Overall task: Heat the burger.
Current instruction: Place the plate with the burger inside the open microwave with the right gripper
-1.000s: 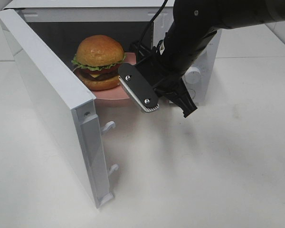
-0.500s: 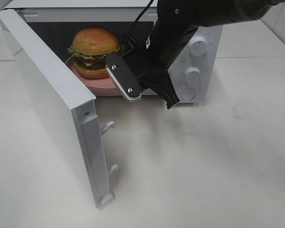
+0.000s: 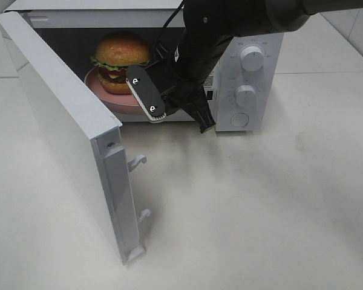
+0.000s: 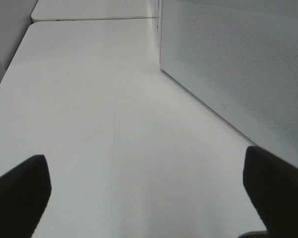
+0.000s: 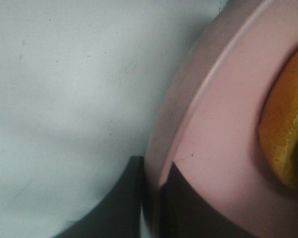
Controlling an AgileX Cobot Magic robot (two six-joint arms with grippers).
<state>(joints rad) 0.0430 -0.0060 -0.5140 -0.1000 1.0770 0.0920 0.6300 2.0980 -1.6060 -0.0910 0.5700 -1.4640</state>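
Burger (image 3: 122, 55) sits golden-bunned, lettuce-frilled, seemingly upright on plate (image 3: 116, 103).

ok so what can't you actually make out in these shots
Exterior high: the right arm hides the right rim of the plate.
Exterior high: markings around the dials are too small.
Right wrist: the burger is cut off by the frame edge, only a bun sliver.
Left wrist: the left gripper is mostly cut off by the bottom edge.

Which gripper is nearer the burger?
Right. The right gripper pinches the rim of the plate carrying the burger; the left gripper sits open outside the microwave door.
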